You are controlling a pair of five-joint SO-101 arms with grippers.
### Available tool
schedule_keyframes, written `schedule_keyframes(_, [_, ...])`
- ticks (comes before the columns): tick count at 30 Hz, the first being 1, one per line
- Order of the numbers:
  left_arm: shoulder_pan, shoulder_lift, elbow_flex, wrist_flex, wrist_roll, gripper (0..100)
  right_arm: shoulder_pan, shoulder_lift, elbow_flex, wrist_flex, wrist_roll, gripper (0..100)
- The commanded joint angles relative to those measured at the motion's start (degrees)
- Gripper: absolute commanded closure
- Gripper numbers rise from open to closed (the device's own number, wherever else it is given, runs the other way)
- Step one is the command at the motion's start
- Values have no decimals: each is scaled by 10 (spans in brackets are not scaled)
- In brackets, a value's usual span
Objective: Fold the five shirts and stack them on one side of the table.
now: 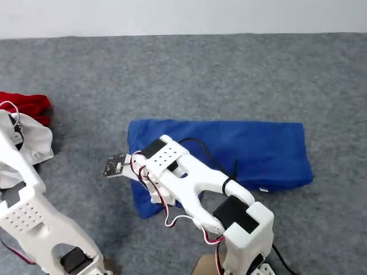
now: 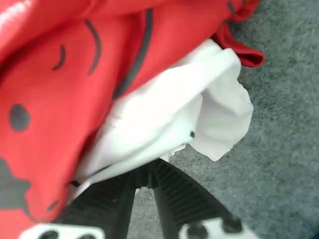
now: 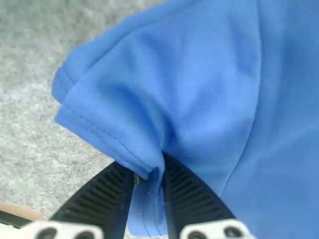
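Note:
A blue shirt [image 1: 241,149] lies folded into a wide rectangle in the middle of the grey table. My right gripper [image 1: 152,193] is at its near left corner, shut on a fold of the blue shirt [image 3: 199,89]; the cloth is pinched between the black fingers [image 3: 107,194]. At the table's left edge a white shirt [image 1: 35,143] lies crumpled against a red shirt [image 1: 26,106]. My left gripper [image 1: 12,130] sits over that pile. In the left wrist view, the left gripper [image 2: 147,177] is shut on an edge of the white shirt [image 2: 199,109], beside the red shirt [image 2: 55,74] with dark print.
Grey felt-like cover [image 1: 218,74] spans the table, with a pale wall behind its far edge. Open cover lies behind and to the right of the blue shirt. The two arm bases stand at the near edge.

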Motion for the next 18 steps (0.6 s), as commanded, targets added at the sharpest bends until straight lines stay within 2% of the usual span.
schedule_keyframes(1, [1, -3, -1, 3, -4, 994, 31, -49, -50, 5, 3, 988])
schedule_keyframes(8, [2, -3, -1, 0, -4, 994, 88, -4, -156, 9, 2, 988])
schedule_keyframes(18, [2, -3, 0, -6, -4, 994, 125, 83, -261, 10, 2, 988])
